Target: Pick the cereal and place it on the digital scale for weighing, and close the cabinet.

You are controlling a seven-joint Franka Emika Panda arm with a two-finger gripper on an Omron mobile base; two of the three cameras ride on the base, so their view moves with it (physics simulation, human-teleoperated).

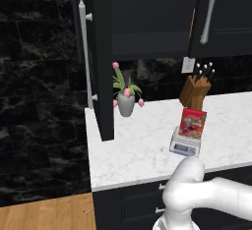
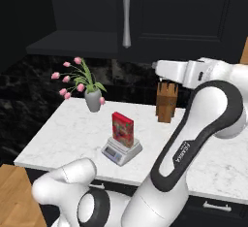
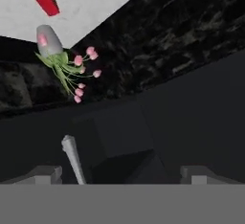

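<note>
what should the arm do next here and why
Probably swing the open claw to the open cabinet door and push it shut. The cereal already stands upright on the digital scale, released, while that door juts out over the counter.

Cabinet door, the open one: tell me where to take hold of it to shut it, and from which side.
Grip or push the cabinet door at its long vertical handle. The door stands swung out edge-on over the counter, so come from its outer face, on the handle's side, and sweep it back toward the cabinet. The gripper is open.
</note>
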